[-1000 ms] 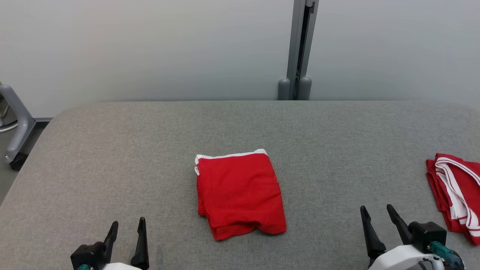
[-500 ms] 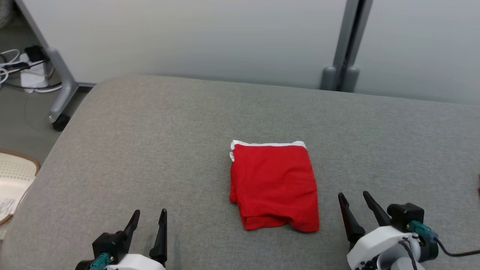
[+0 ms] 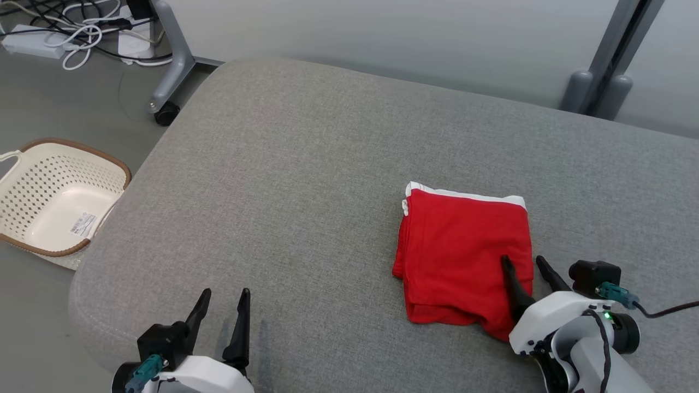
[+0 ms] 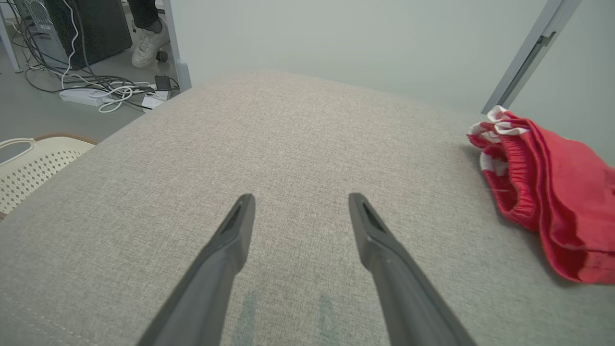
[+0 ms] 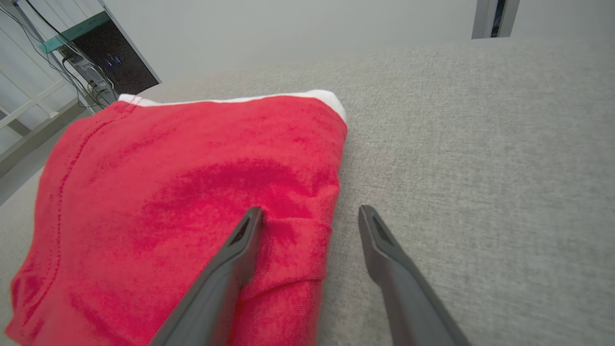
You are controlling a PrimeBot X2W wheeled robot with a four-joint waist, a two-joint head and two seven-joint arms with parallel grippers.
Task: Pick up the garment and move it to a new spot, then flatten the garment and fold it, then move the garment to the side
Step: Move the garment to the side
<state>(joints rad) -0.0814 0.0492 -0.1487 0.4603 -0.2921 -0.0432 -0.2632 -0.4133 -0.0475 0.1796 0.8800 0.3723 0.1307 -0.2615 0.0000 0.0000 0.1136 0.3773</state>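
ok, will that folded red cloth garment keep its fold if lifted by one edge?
Probably not: the folded red cloth garment shows loose, wrinkled layers, so it likely droops open. Looks thin, likely light. Pushed, it may bunch on the grey woven tabletop.

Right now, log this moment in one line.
garment: folded, on table | right pincer: open, straddling its edge | left pincer: open, empty

This looks like a lab or test room, not a home. A big grey padded table (image 3: 327, 164) stands by plain pale wall panels (image 3: 382, 38) with a metal post (image 3: 617, 54). Past its far left corner, cables (image 3: 87, 38), a power strip (image 4: 79, 96) and a computer (image 4: 91, 29) sit on the bare floor (image 3: 54, 98).
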